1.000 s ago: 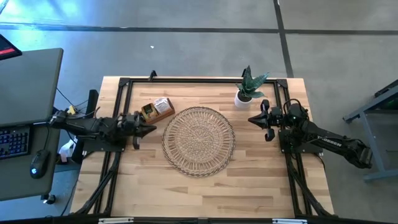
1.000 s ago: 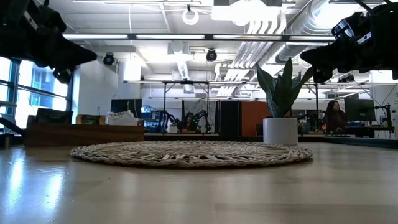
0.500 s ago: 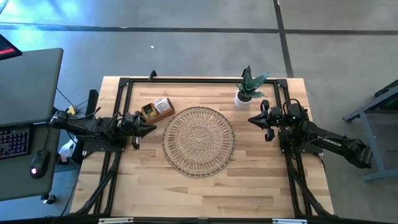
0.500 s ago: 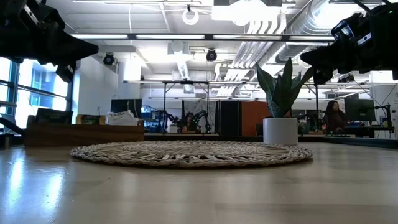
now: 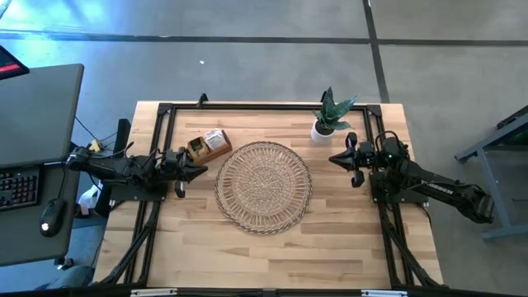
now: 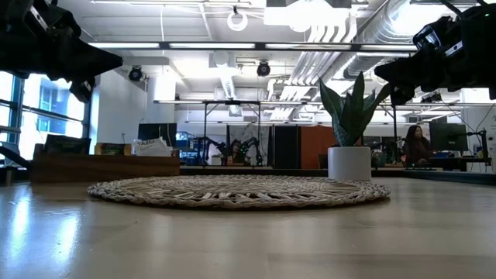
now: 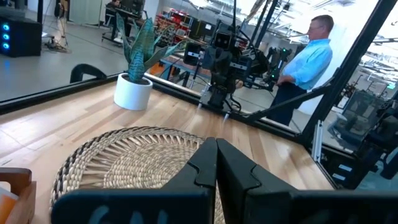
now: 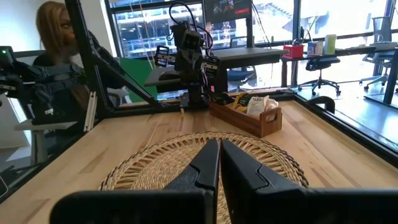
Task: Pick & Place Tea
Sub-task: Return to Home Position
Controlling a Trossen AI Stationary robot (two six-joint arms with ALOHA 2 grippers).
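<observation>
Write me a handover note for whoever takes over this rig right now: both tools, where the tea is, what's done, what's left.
Left tool: shut, empty, raised at the left side of the table, beside the wooden box.
Right tool: shut, empty, raised at the right side, near the potted plant.
Where the tea is: in the wooden box; none shows on the woven tray.
Done: moving sachets off the tray looks complete.
Left: probably nothing; both arms are already parked.
</observation>
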